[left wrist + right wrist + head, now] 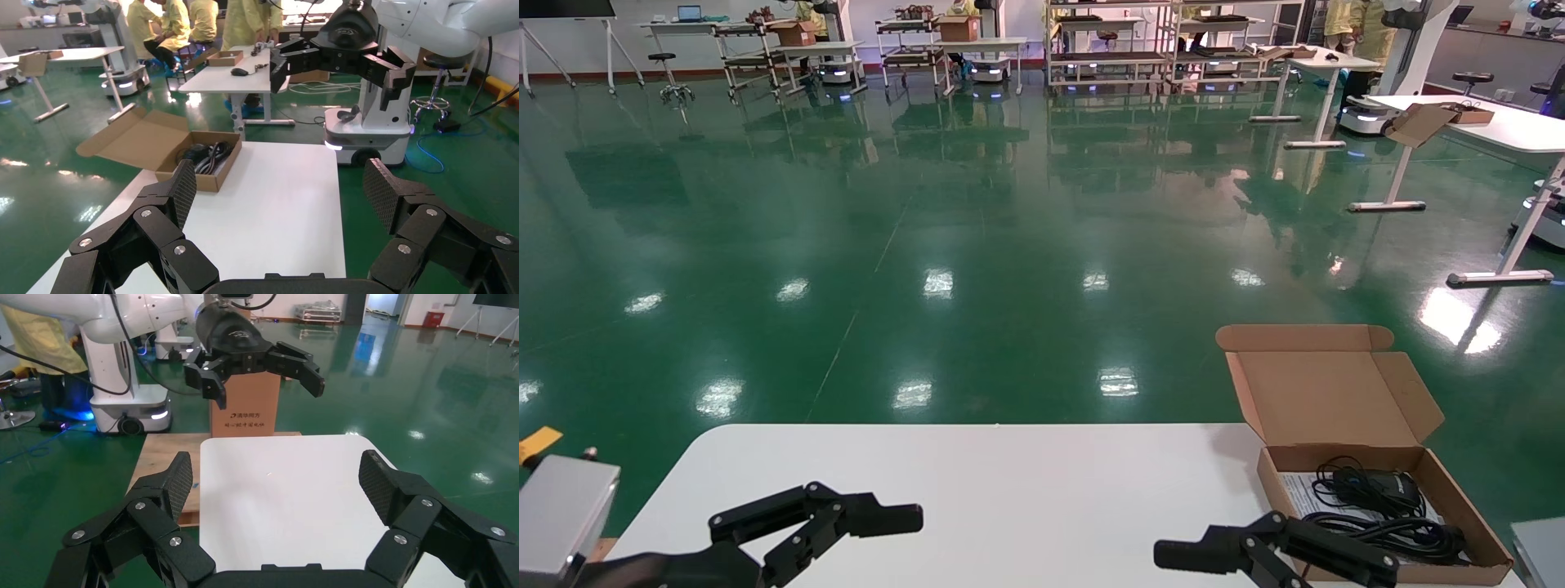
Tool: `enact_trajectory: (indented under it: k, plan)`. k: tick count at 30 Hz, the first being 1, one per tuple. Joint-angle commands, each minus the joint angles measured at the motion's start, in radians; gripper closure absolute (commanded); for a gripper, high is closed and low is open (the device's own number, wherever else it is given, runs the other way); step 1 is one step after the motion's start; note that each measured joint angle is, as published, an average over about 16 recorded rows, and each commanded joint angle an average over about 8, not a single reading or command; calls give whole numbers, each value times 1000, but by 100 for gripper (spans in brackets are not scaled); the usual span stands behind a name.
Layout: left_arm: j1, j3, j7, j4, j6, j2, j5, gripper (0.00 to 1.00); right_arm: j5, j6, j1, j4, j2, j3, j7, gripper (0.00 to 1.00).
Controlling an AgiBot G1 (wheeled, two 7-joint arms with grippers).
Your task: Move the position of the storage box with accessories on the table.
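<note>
Storage box (1377, 490) lid up, paper (1299, 494) half hidden, both tools (903, 520) (1173, 555) spread, empty.

You see a storage box (1336, 392) of matt brown cardboard, its raw flap dull and fibrous. Inside it, the mouse (1395, 488) and cable (1406, 532) look like black plastic with a slight sheen, lying on white printed paper (1302, 492). Your table (1009, 482) is smooth, white and faintly reflective. The finger pads (185, 191) show a rough, knurled black texture. The green floor (928, 245) is highly glossy.
</note>
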State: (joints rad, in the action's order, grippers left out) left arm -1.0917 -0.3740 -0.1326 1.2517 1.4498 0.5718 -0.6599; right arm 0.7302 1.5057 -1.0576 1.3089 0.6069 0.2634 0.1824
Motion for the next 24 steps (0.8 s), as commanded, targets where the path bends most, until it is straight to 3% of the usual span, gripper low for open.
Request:
enact_trajectory:
  k: [1, 24]
  plan:
    - [0, 0, 0, 0, 0, 0, 0, 0, 0, -1, -2, -4, 0, 2, 1, 0]
    - [0, 0, 0, 0, 0, 0, 0, 0, 0, -10, -17, -27, 4, 17, 6, 0]
